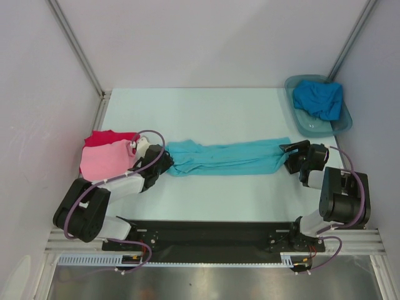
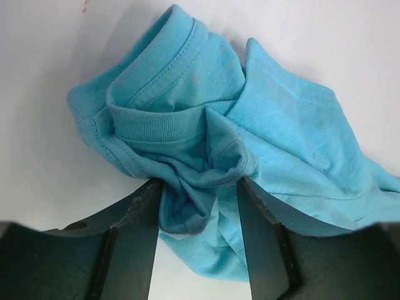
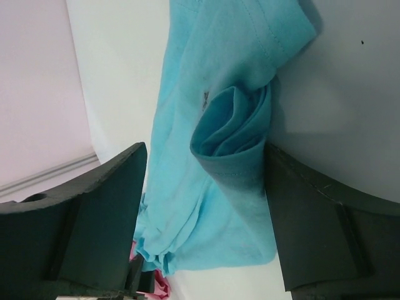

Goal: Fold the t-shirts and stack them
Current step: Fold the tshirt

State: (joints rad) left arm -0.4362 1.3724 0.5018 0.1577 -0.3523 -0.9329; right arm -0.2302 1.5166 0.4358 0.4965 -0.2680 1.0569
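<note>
A turquoise t-shirt (image 1: pixel 228 157) lies stretched in a long band across the table between both arms. My left gripper (image 1: pixel 167 164) is at its left end, open, with the bunched collar (image 2: pixel 187 100) lying between the fingers (image 2: pixel 140 206). At the right end my right gripper (image 1: pixel 289 153) stands wide open around a folded edge of the shirt (image 3: pixel 200 206); the cloth leans on one finger (image 3: pixel 294 187) and stays apart from the other. A pink t-shirt (image 1: pixel 103 161) lies folded on a red t-shirt (image 1: pixel 107 137) at the left. A deeper blue t-shirt (image 1: pixel 319 98) sits crumpled in the tub.
The grey translucent tub (image 1: pixel 309 125) stands at the back right corner. White walls and metal posts close in the table on three sides. The black rail with both arm bases runs along the near edge.
</note>
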